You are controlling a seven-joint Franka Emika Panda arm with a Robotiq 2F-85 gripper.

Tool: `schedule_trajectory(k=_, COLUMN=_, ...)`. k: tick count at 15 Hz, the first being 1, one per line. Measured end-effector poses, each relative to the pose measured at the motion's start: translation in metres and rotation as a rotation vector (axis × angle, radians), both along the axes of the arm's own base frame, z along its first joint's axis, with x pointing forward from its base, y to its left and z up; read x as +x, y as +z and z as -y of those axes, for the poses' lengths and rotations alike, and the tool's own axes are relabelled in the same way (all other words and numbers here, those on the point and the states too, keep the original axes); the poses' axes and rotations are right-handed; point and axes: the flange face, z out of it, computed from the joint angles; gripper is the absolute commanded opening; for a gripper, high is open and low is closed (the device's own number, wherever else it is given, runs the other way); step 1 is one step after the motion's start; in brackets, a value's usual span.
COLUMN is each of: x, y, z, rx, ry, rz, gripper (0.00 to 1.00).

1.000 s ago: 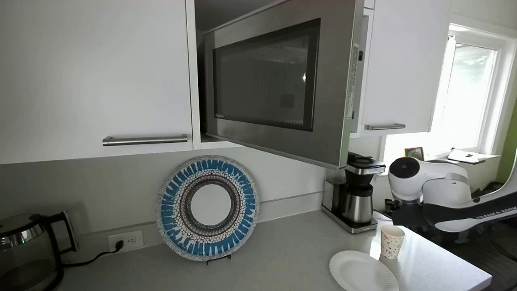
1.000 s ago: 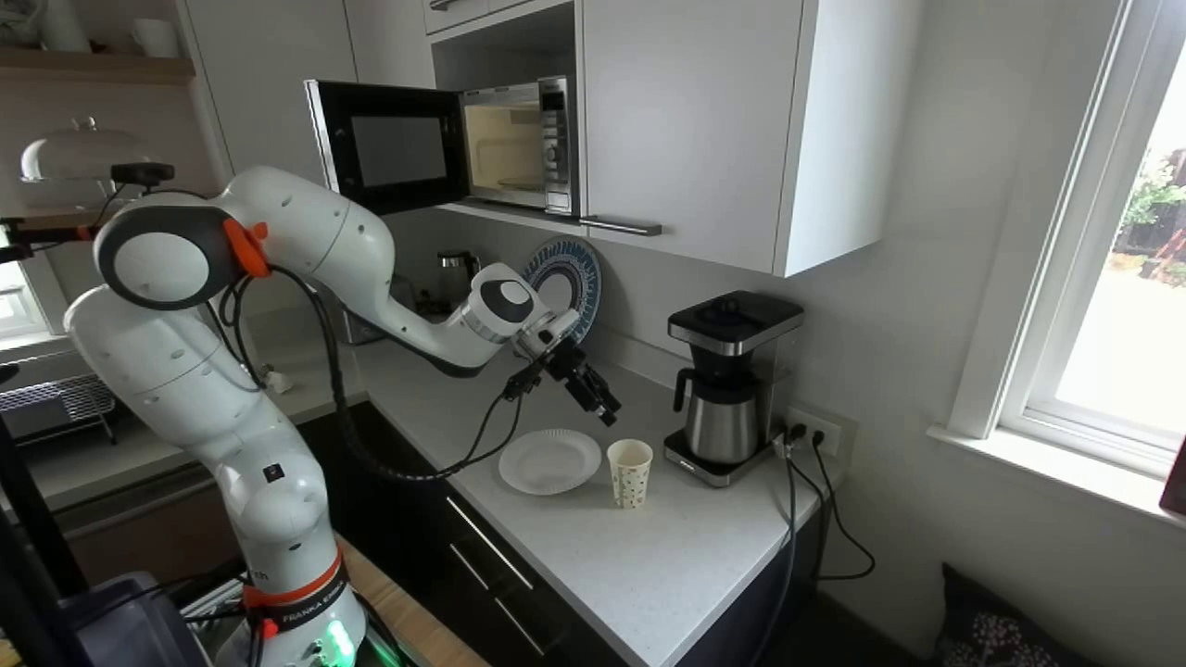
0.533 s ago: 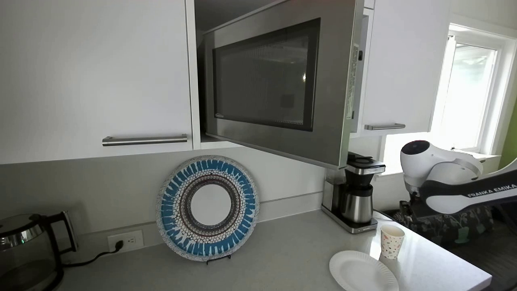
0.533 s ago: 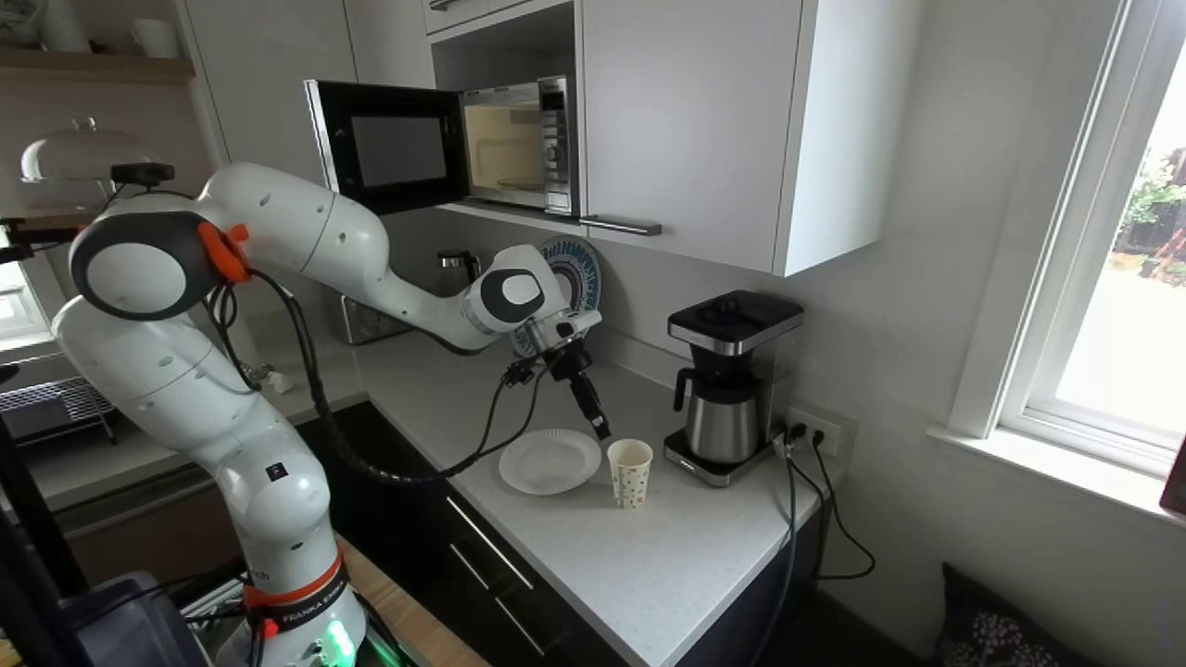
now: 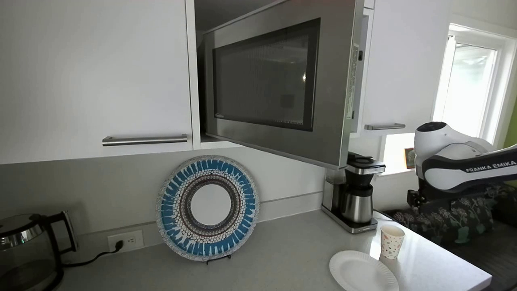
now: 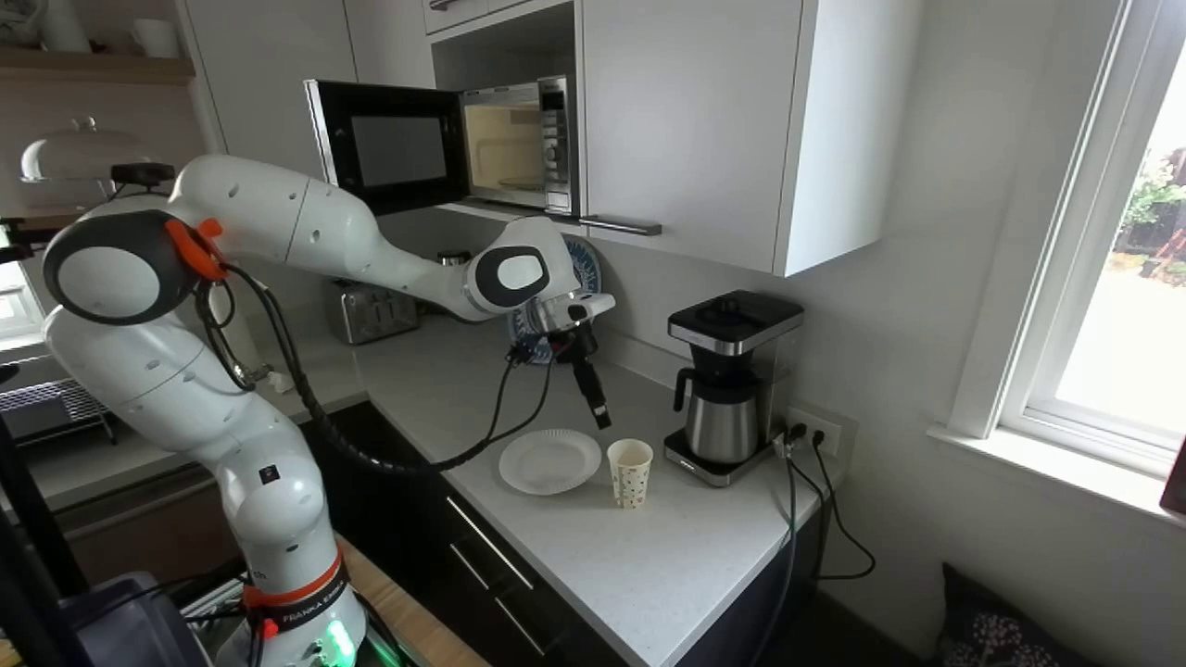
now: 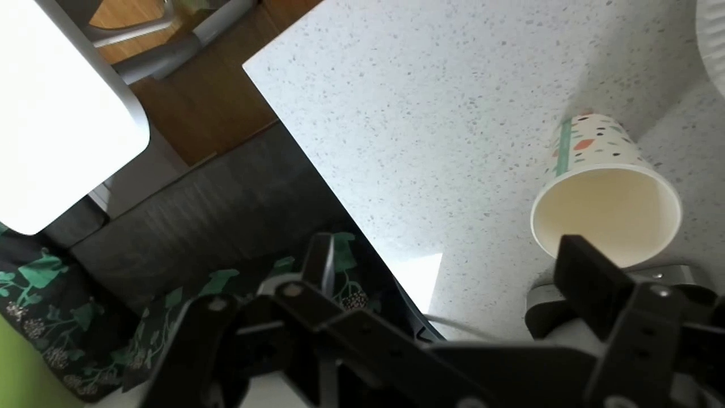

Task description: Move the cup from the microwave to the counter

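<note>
The whitish cup, patterned with small colored flecks, stands upright on the light grey counter. It also shows in an exterior view and at the right of the wrist view, where its open mouth faces the camera. My gripper points down, above and just beside the cup, apart from it. In the wrist view the gripper has its fingers wide apart with nothing between them; the right fingertip overlaps the cup's rim in the picture. The microwave sits in the upper cabinet with its door swung open.
A white plate lies beside the cup. A black-and-steel coffee maker stands behind the cup, near the wall. A decorative blue plate leans on the backsplash. The open microwave door overhangs the counter. The counter's edge is near the cup.
The wrist has risen and the gripper has tilted from slanting to pointing more steeply down. The elbow has shifted back. The cup, plate and microwave door have not moved.
</note>
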Motion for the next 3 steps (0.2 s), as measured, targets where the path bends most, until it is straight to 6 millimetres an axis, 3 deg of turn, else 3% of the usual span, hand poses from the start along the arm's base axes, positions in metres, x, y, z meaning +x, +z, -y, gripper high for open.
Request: schedule_trajectory(k=3, x=-0.0104, y=0.0115, z=0.0090, rx=0.029, ry=-0.025, rz=0.029, gripper=1.00)
